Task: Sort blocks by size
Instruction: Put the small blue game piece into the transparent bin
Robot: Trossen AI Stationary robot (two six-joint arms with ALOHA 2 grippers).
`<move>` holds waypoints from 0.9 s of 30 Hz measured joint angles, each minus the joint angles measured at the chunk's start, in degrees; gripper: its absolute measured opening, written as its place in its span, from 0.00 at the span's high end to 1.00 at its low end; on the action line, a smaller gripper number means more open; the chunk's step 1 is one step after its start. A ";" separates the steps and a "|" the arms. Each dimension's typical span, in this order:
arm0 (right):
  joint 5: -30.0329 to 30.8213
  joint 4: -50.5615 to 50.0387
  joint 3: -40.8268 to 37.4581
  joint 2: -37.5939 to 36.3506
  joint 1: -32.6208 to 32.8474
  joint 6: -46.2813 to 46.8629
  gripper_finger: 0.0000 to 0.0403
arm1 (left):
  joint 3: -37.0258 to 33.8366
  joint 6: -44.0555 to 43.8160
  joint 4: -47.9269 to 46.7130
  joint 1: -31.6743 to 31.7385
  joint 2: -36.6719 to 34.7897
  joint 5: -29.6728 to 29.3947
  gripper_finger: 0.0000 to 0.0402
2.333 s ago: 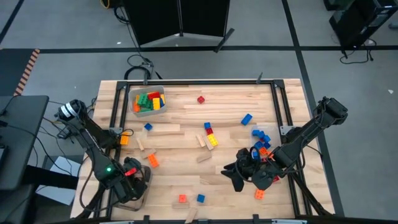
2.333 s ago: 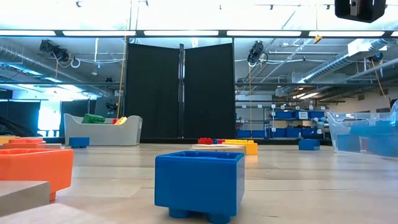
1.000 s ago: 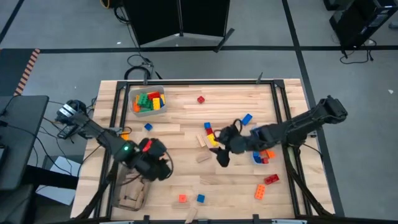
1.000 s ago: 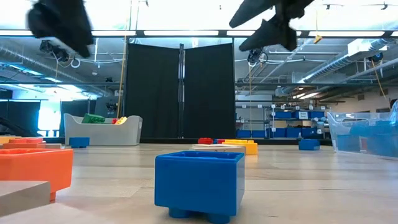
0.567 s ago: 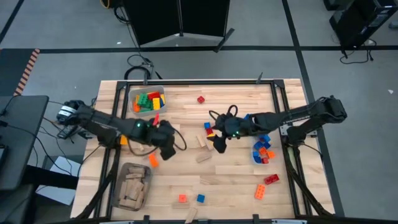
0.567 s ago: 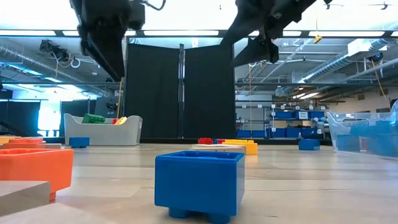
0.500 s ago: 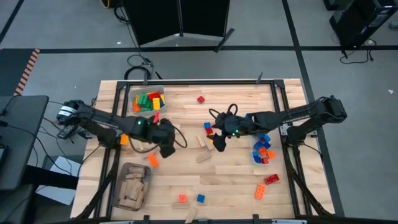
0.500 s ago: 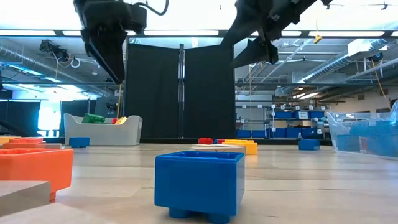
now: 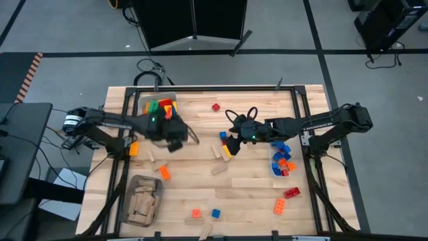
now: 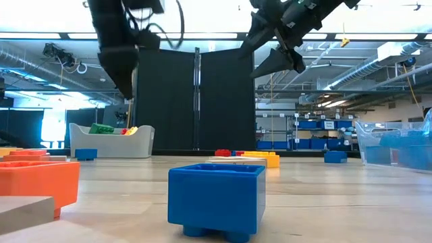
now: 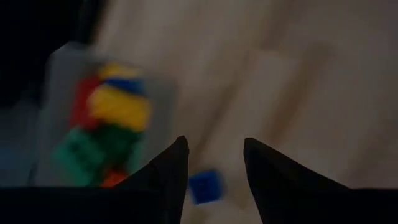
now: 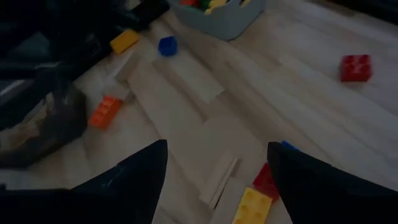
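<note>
Studded bricks and tan wooden pieces lie scattered on the wooden table point(image 9: 254, 201). My left gripper point(image 9: 176, 142) hangs open, with nothing between its fingers, above a tan wooden piece point(image 11: 249, 118) and a blue brick point(image 11: 205, 185). Both lie beside the grey bin point(image 9: 159, 108) of coloured bricks. My right gripper point(image 9: 229, 146) hangs open and empty over the table's middle. Below it lie a yellow brick point(image 12: 252, 206), a red brick point(image 12: 266, 180) and small wooden pieces point(image 12: 221, 177). A lone red brick point(image 9: 216, 106) sits farther back.
A bin of wooden pieces point(image 9: 140, 201) stands at the near left. A clear bin point(image 9: 281, 162) with blue and orange bricks stands at the right. Loose bricks lie near the front edge: orange point(image 9: 196, 213), blue point(image 9: 215, 213), red point(image 9: 291, 193). Another orange brick point(image 9: 164, 173) lies left of centre.
My left gripper has swung from above the bin of wooden pieces toward the table's far edge, turning as it went, and now hangs near the grey bin. My right gripper has drifted toward the far edge and a little to the left. No block has moved.
</note>
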 joint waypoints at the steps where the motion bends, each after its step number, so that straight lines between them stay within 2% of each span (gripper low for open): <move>1: 0.52 0.00 -0.02 0.00 0.02 0.65 0.28 | -0.02 -0.67 -0.90 1.96 0.00 -0.90 0.59; 7: 1.43 0.03 0.00 0.02 0.02 4.34 0.29 | -2.22 -0.60 -0.94 12.14 0.04 -0.91 0.59; 11: 1.36 -0.07 0.00 0.00 0.70 5.96 0.29 | -4.71 -3.42 -1.08 15.78 1.09 2.86 0.54; 17: 0.11 -0.48 0.00 0.02 2.36 6.18 0.30 | -7.79 -15.75 -0.94 18.66 5.20 8.15 0.38; 23: -2.93 -1.45 0.00 0.02 3.19 5.87 0.31 | -7.89 -19.77 -0.90 19.55 10.49 13.94 0.20; 27: -4.81 -2.46 0.00 0.02 3.71 5.76 0.30 | -7.89 -23.01 -1.40 19.53 12.12 14.54 0.11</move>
